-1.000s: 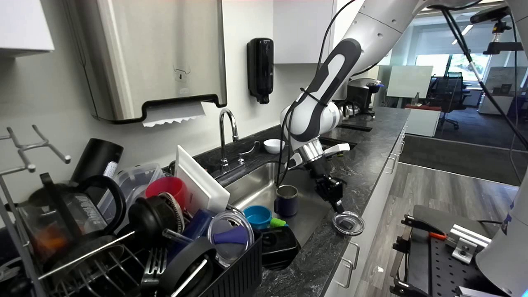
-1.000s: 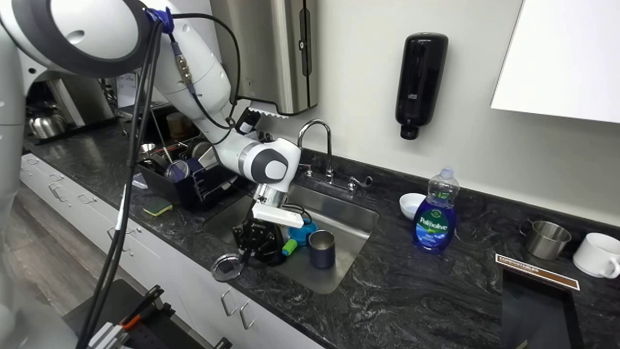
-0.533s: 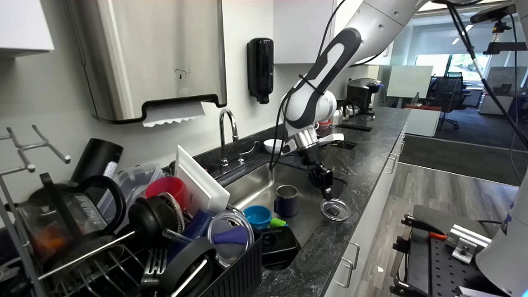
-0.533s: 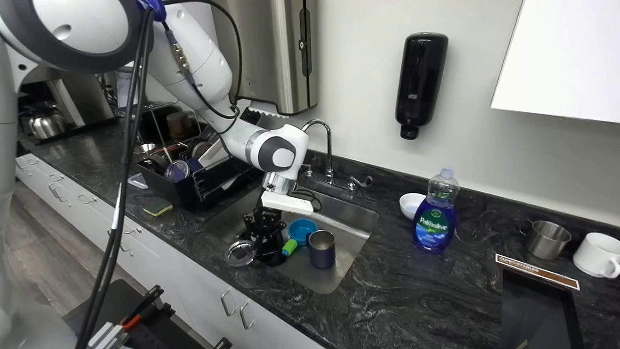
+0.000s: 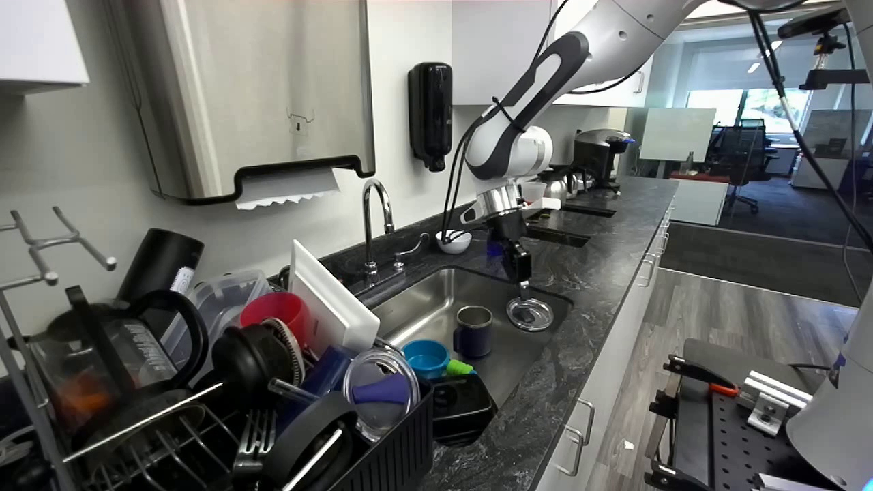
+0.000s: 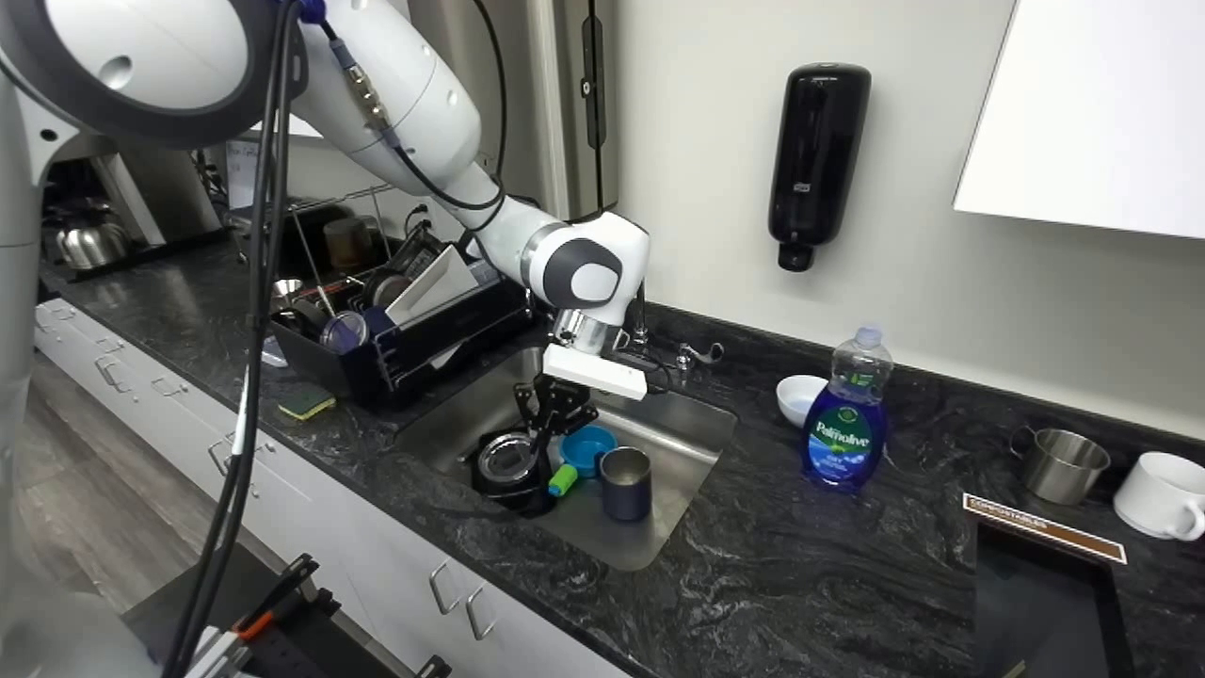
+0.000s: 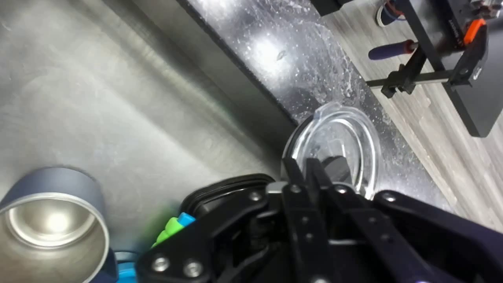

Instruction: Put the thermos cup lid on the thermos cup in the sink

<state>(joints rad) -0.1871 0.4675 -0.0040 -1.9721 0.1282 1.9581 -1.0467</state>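
The thermos cup is dark blue with a steel rim and stands upright, open top, in the sink; it shows in both exterior views (image 5: 474,334) (image 6: 626,488) and at lower left of the wrist view (image 7: 55,220). The clear round lid (image 5: 530,315) with a dark slider is held in the air by my gripper (image 5: 524,293). The lid also shows in an exterior view (image 6: 506,460) and the wrist view (image 7: 342,135). My gripper (image 7: 301,163) is shut on the lid's near part, apart from the cup. The exact grip contact is partly hidden by the fingers.
The steel sink (image 5: 416,324) also holds a blue bowl (image 5: 426,358), a green-handled item (image 6: 563,480) and a black container (image 5: 464,409). A faucet (image 5: 372,232) rises behind it. A full dish rack (image 5: 402,436) stands beside it. A soap bottle (image 6: 845,424) stands on the counter.
My gripper has carried the lid from over the counter's front edge back toward the sink, so it now overlaps the sink in both exterior views. The cup has not moved.
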